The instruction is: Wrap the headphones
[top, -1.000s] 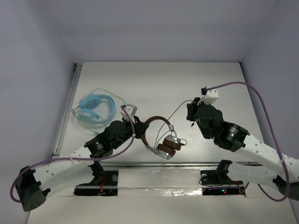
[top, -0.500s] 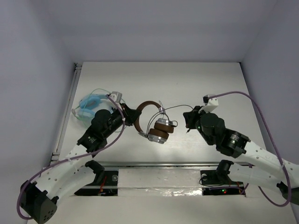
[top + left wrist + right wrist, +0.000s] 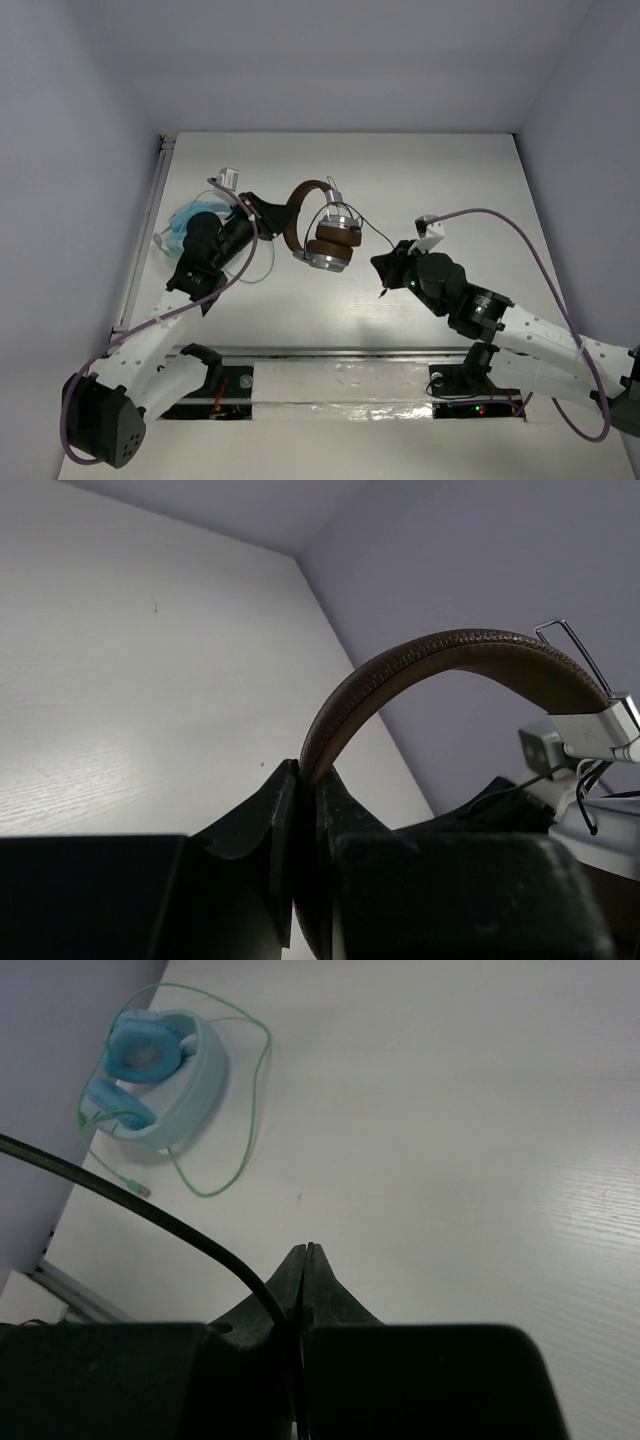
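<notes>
The headphones have a dark brown headband, silver cups and brown pads, and hang in the air above the table's middle. My left gripper is shut on the headband, which rises from between its jaws in the left wrist view. The thin dark cable runs from the cups to my right gripper, which is shut on it. In the right wrist view the cable comes from the left and goes in between the shut jaws.
Light-blue headphones with a thin green cable lie at the table's left, under my left arm; they also show in the right wrist view. A metal rail runs along the left edge. The pale grey walls stand close on both sides.
My left gripper has lifted the headphones up and toward the far left. My right gripper has moved left and nearer with the cable, which now runs shorter between them.
</notes>
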Motion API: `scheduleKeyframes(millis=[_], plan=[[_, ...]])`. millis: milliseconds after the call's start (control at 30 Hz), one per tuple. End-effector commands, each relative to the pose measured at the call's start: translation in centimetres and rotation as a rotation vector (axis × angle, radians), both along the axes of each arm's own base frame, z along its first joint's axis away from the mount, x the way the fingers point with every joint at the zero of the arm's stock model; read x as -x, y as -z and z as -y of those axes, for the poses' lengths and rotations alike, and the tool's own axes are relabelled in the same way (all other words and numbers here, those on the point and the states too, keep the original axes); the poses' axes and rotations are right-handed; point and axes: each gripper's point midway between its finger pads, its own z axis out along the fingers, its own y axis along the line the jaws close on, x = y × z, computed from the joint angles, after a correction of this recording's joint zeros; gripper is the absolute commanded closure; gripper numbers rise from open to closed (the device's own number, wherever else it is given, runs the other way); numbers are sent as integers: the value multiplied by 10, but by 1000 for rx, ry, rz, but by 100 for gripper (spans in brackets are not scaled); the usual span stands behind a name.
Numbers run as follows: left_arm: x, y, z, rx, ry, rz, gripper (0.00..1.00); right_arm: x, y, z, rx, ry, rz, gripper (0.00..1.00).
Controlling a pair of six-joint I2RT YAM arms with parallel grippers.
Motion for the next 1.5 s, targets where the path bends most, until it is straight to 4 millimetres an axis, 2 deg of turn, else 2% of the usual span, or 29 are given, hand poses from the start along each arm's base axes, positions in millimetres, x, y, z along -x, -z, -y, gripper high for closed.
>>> scheduleKeyframes(millis=[0,33,233,333,433,467,500,567,600,633,667,733,767,833,867,933,967,1100,1200,1233,1300,1333,1467], plan=[[3,-88,-1,211,37,142,100,-3,-16,-22,-113,-43,22,100],[1,-90,-2,224,28,137,100,-2,-7,-26,-108,-56,6,100],[-12,-100,-9,311,-40,119,100,2,-13,-43,-202,-119,21,100],[-21,-95,-11,347,-81,99,100,6,-10,-56,-192,-157,16,100],[-35,-83,-5,304,-129,75,100,14,-4,-77,-177,-194,4,100],[-47,-76,-6,288,-179,63,100,15,-6,-83,-188,-205,9,100],[-53,-71,-8,282,-206,48,100,21,0,-95,-183,-225,-8,100],[-62,-62,-10,302,-248,23,100,24,0,-106,-207,-232,-8,100],[-60,-58,-3,298,-254,14,100,26,1,-111,-227,-231,-21,100],[-64,-52,-5,290,-297,-1,100,28,7,-116,-226,-225,-32,100],[-71,-49,-9,286,-351,-8,100,30,3,-121,-250,-228,-25,100],[-71,-43,-3,255,-380,-16,100,30,7,-125,-246,-202,-28,100],[-75,-39,-7,251,-430,-23,100,36,5,-130,-238,-203,-31,100],[-74,-31,-7,221,-469,-32,100,34,8,-129,-198,-147,-16,100],[-80,-28,-19,208,-543,-31,100,39,5,-134,-179,-152,-17,100],[-82,-19,-23,160,-582,-40,100,40,6,-136,-149,-133,-11,100],[-82,-15,-21,139,-610,-42,100,39,12,-137,-124,-130,-17,100],[-79,9,-15,16,-669,-48,100,52,5,-153,-98,-163,-18,100],[-73,34,-10,-86,-682,-59,100,54,0,-155,-58,-168,-10,100],[-71,40,-9,-109,-678,-60,100,56,-10,-160,-72,-187,-9,100],[-64,57,-6,-172,-670,-64,100,60,-17,-162,-59,-218,-10,100],[-61,63,-4,-192,-662,-66,100,62,-30,-165,-80,-235,-8,100],[-41,85,-1,-258,-628,-81,100,58,-46,-155,-75,-194,-2,100]])
